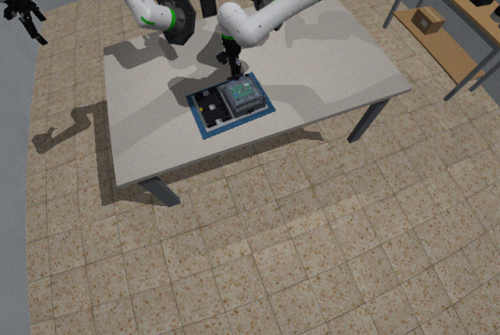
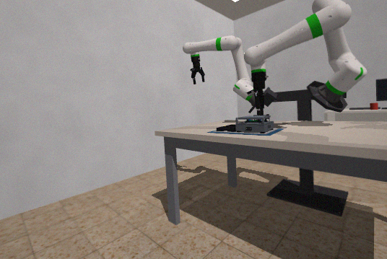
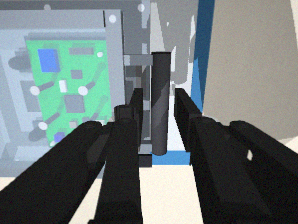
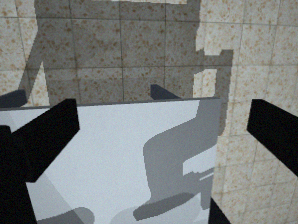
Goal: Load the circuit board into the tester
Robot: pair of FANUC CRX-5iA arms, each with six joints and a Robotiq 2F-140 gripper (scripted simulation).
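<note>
Top view: green circuit board lies component side up in tester, right of black tray on bench. Long axis runs left-right, parallel to lid handle; connector's heading appears unreadable. Lid looks lowered; latch unconfirmed. Left pincer slightly open astride handle, right pincer wide open, away. Left to do: confirm latch, back off.
</note>
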